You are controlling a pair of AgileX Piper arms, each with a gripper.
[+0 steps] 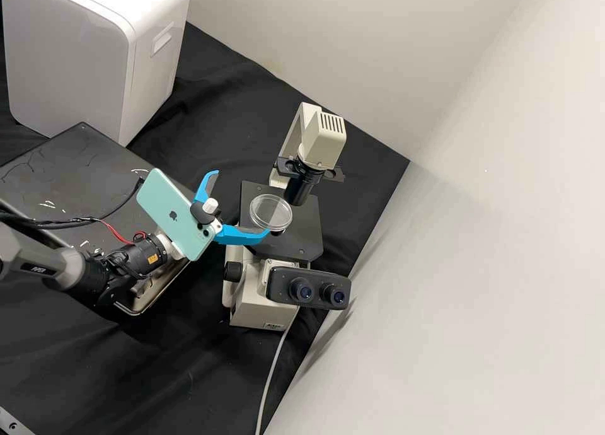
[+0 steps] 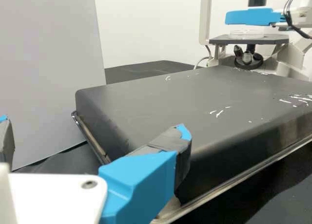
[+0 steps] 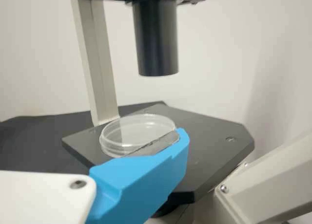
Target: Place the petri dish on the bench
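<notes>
Right pincer (image 1: 242, 203): jaws wide apart, holding nothing. One blue finger (image 3: 146, 180) lies against the near rim of the dish, touching or just short of it, you can't tell. The other finger is well off the stage's side.
Petri dish (image 3: 138, 131): flat on the microscope stage (image 3: 214, 146), directly under the dark condenser tube (image 3: 156, 34). Looks lidded, not sure.
Handling: expect it to be light, stiff, clear plastic with slick walls. A lid could slide or lift free, and a hard squeeze may pop it out or crack it.
Where to hold: take it across the side wall, low down, one finger each side. Keep it level.
Left pincer (image 2: 91, 126): fingers apart, nothing in it, well away from the stage, astride a corner of the black slab (image 2: 204, 112).
Surface: bench (image 1: 189, 372) has a black covering that looks flat. There is free room in front of the stage, past the microscope (image 1: 265, 299) base.
Room: it's tight above the stage because of the tube, so you'd likely come out sideways. A pale wall (image 1: 491, 233) stands just beyond the stage, and a white box (image 1: 88, 44) sits far off past the slab.
</notes>
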